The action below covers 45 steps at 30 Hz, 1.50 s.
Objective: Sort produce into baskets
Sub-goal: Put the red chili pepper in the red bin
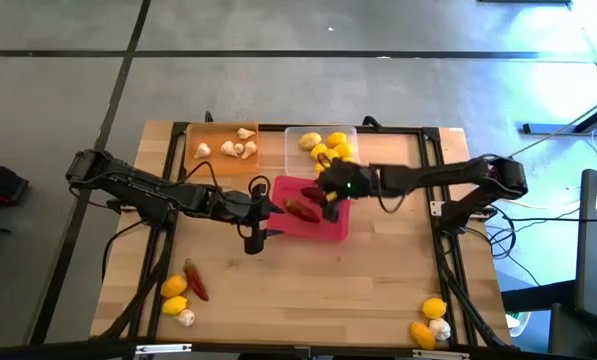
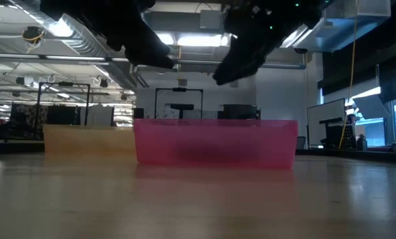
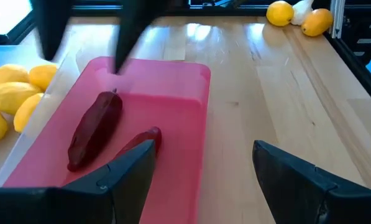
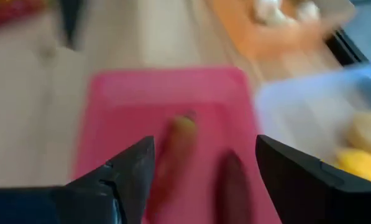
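Observation:
The pink-red tray (image 1: pixel 330 228) stands mid-table and holds two dark red chili peppers (image 3: pixel 95 130), (image 3: pixel 140 140). The orange tray (image 1: pixel 221 160) behind it holds several garlic bulbs (image 1: pixel 236 147). The clear tray (image 1: pixel 296 150) holds several lemons (image 1: pixel 328 148). My left gripper (image 1: pixel 270 206) is open and empty at the pink tray's left end, above it (image 3: pixel 204 168). My right gripper (image 1: pixel 328 196) is open and empty above the tray's far right part (image 4: pixel 204 168), over the peppers (image 4: pixel 176 149).
Loose produce lies at the near left corner: a chili (image 1: pixel 195 280), two lemons (image 1: pixel 174 290) and a garlic bulb (image 1: pixel 185 317). At the near right corner lie two lemons (image 1: pixel 434 308) and a garlic bulb (image 1: pixel 440 328). Bare wood lies between the two heaps.

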{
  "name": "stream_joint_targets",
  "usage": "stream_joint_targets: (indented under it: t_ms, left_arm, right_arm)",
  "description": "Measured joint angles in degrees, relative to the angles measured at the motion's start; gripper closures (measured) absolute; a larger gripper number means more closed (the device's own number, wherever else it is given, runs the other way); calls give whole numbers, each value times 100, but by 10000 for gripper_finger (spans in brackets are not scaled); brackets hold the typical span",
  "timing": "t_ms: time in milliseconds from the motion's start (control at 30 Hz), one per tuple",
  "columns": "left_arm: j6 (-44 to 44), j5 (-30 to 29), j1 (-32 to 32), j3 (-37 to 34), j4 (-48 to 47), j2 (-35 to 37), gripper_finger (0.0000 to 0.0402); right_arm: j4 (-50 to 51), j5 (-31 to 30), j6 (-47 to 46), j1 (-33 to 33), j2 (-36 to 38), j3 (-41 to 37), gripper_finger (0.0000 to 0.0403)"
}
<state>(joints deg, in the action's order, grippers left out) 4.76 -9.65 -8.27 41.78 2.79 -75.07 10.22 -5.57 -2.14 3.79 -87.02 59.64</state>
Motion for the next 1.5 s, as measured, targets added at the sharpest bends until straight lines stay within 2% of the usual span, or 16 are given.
stream_joint_targets:
  t_ms: [167, 333, 567, 767, 1033, 1133, 1233, 1367, 1500]
  left_arm:
    - [186, -66, -113, 195, -356, -2, 135]
    - [565, -54, -494, 854, -1835, 37, 135]
    - [1239, 55, -1212, 1492, -3720, 39, 135]
    - [1628, 78, -1617, 1518, -4138, 37, 135]
    - [1354, 33, -1598, 1369, -4012, 37, 135]
    - [1347, 349, -1655, 1366, -4153, 39, 135]
    - [1571, 784, -1924, 1366, -4523, 37, 135]
    - [2085, 827, -2391, 1352, -5078, 22, 135]
    - [2313, 826, -2799, 1202, -5208, 22, 135]
  right_arm:
    - [-795, -34, 100, -598, -2, -160, 133]
    - [-789, -36, 259, -916, -2, -169, 133]
    - [-708, -38, 392, -944, -2, -169, 133]
    - [-708, -40, 509, -944, -2, -169, 133]
    - [-687, -40, 579, -941, -2, -169, 133]
    - [-658, -40, 734, -939, -2, -169, 133]
    - [-665, -40, 860, -939, -2, -169, 133]
    - [-667, -40, 942, -939, -4, -169, 133]
    - [-667, -40, 1022, -939, -4, -169, 133]
